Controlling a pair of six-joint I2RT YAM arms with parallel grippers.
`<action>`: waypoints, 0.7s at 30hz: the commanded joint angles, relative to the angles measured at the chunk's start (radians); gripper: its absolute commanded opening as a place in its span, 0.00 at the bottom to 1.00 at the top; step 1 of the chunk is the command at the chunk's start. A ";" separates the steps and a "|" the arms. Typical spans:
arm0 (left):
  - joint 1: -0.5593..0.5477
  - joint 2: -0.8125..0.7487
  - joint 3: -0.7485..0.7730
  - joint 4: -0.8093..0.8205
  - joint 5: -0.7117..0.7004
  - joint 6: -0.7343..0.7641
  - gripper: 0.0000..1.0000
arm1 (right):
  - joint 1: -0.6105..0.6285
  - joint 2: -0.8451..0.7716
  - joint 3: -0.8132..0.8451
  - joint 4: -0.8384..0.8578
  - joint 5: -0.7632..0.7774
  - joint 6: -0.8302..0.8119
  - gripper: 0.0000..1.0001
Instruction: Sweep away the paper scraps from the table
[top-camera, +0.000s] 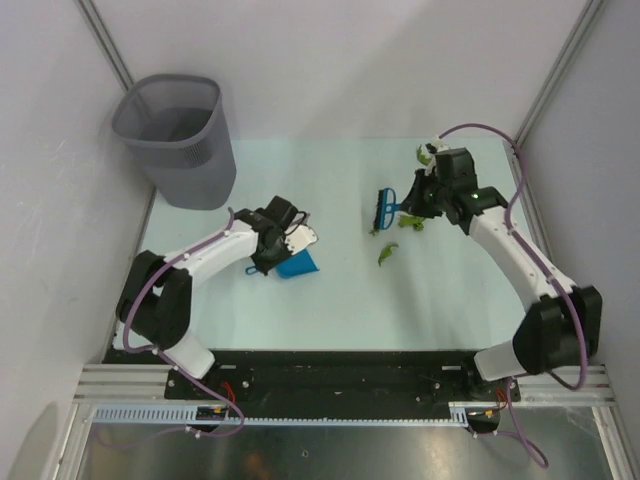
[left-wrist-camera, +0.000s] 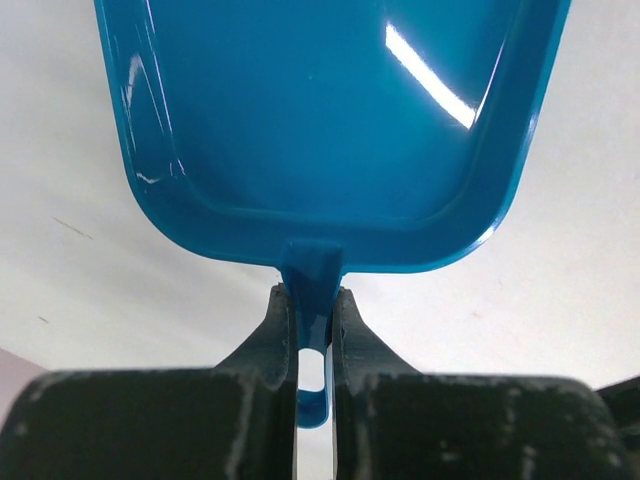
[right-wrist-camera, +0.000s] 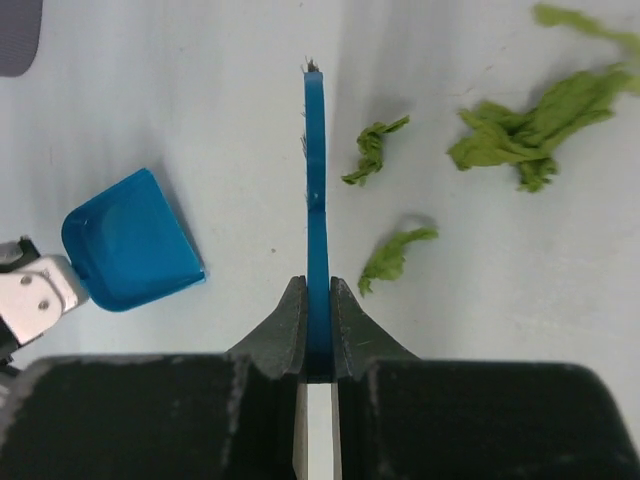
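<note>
Your left gripper (left-wrist-camera: 312, 300) is pinched shut on the thin handle of the blue dustpan (left-wrist-camera: 320, 120). The pan sticks out in front of the fingers, with its shiny inside facing the wrist camera. Your right gripper (right-wrist-camera: 318, 292) is pinched shut on the handle of the blue brush (right-wrist-camera: 316, 170). The brush points straight out ahead of it and shows edge on in the wrist view. The paper scraps (right-wrist-camera: 520, 125) are green and crumpled, and they all lie on the right half of the pale table (top-camera: 330, 310). From the right wrist you see two small bits just to the right of the brush, close to it but not touching it. A bigger bunch lies farther to the right. From above, one bit lies alone on the near side of the brush head, and a clump sits right beside the right gripper. A few more rest near the far edge of the table behind it. The dustpan is on the left half of the table, well apart from every scrap. You cannot tell if its front lip touches the table. A grey mesh bin (top-camera: 180, 140) stands by the far left corner.
</note>
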 joint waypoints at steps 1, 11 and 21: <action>-0.029 0.056 0.123 0.015 0.012 0.054 0.00 | -0.031 -0.101 0.011 -0.161 0.153 -0.102 0.00; -0.069 0.222 0.307 0.007 0.084 0.008 0.00 | -0.100 -0.055 0.063 -0.071 0.520 -0.329 0.00; -0.111 0.316 0.400 -0.010 0.069 -0.001 0.00 | 0.100 0.103 0.169 -0.138 0.414 -0.501 0.00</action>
